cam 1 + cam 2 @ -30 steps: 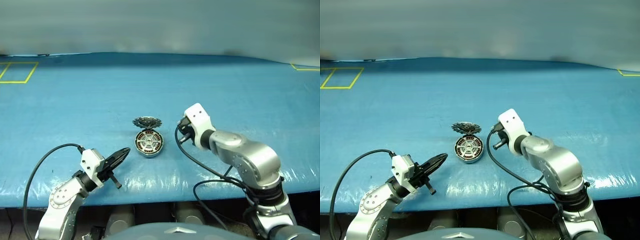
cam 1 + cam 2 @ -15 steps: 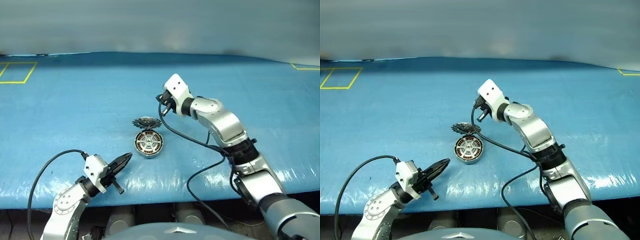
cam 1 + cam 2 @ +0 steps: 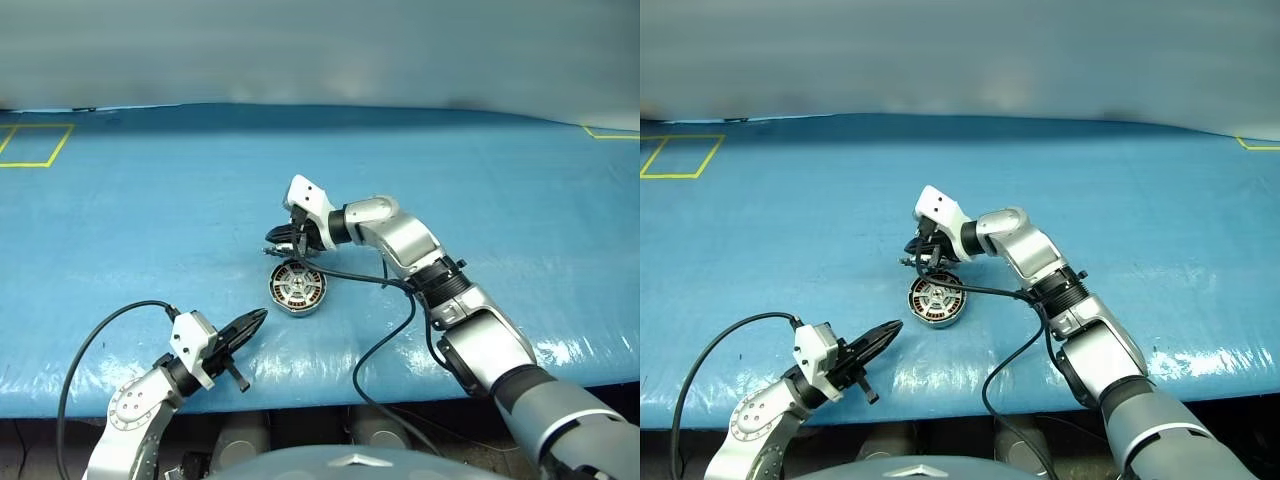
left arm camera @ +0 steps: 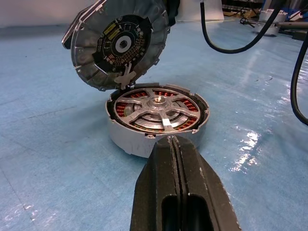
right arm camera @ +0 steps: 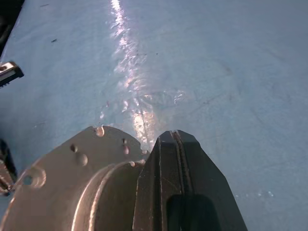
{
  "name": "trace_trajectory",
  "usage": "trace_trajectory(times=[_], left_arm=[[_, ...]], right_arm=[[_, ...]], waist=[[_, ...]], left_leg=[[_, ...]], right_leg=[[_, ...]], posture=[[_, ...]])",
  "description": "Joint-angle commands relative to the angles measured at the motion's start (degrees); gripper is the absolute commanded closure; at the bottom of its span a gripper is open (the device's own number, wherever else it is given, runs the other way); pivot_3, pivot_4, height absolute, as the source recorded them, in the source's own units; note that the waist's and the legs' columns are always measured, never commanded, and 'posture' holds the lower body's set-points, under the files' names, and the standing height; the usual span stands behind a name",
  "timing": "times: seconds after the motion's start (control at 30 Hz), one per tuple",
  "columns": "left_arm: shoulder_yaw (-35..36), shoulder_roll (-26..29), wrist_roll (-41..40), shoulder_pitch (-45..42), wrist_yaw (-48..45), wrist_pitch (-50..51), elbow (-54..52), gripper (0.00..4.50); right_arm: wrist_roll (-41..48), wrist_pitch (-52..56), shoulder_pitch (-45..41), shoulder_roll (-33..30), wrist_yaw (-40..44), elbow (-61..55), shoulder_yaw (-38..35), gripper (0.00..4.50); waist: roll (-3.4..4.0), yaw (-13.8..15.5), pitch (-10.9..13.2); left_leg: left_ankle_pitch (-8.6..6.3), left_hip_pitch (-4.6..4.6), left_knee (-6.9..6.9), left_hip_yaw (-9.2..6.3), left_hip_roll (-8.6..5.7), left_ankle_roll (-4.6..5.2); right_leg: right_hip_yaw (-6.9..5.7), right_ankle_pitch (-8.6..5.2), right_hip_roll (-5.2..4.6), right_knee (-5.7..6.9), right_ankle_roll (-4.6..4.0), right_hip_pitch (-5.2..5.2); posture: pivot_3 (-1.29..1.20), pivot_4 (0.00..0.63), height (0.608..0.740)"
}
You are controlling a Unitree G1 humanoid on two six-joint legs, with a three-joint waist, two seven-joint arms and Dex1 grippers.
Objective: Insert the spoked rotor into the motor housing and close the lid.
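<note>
1. Housing [image 4: 156,118] on blue worktop [image 3: 150,200], rotor [image 4: 156,107] already seated inside over the copper windings.
2. Lid [image 4: 118,43] hinged at the housing's far edge, standing tilted open above it, patterned face toward the housing.
3. Right gripper [image 3: 292,240] closed, empty, fingers [image 5: 180,178] against the lid's plain outer face.
4. Left gripper [image 3: 245,328] closed, empty, near the worktop's front edge, pointed at the housing, apart from it.
5. Step in hand, judged: close the lid.
6. Push on the outer face high up, away from the hinge.
7. Press slowly, down toward the housing, not sideways; otherwise likely to slide.
8. Stop once seated flat on the rim.
</note>
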Motion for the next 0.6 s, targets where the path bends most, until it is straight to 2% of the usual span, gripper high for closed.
trace_trajectory(times=[0.03,0.23,0.47,0.6], left_arm=[[-0.14,-0.25,-0.42,0.64,-0.09,-1.30,0.28,4.47],[-0.47,-0.11,-0.60,0.61,-0.32,-1.02,0.91,4.47],[-0.65,0.17,-0.85,0.22,-0.58,-0.48,0.87,4.47],[-0.60,0.27,-0.45,0.69,-0.28,-0.95,0.54,4.47]], right_arm=[[1.66,2.88,0.71,-1.49,6.77,-4.45,1.21,4.50],[0.97,5.58,6.77,-3.79,7.69,-11.35,3.04,4.50],[1.74,6.22,16.16,-0.01,-3.82,-19.12,-2.45,4.50],[2.96,7.35,22.87,1.87,-10.20,-29.78,-4.42,4.50]], waist=[[0.05,0.04,0.03],[0.06,0.14,0.03],[0.05,0.02,0.02],[0.05,0.16,0.03]], left_leg=[[0.00,0.00,0.00,0.00,0.00,0.00],[0.00,-0.01,-0.01,-0.04,-0.01,0.00],[0.00,0.05,0.03,-0.01,0.00,-0.01],[0.00,0.01,0.02,-0.03,-0.01,-0.01]], right_leg=[[0.00,0.00,0.00,0.00,0.00,0.00],[-0.05,-0.02,-0.01,-0.01,-0.01,0.01],[-0.04,-0.02,0.00,0.05,0.01,0.02],[-0.03,-0.03,-0.01,0.03,0.02,0.01]], posture=[[0.00,0.150,0.740],[0.00,0.150,0.740],[0.00,0.150,0.740],[0.00,0.150,0.740]])
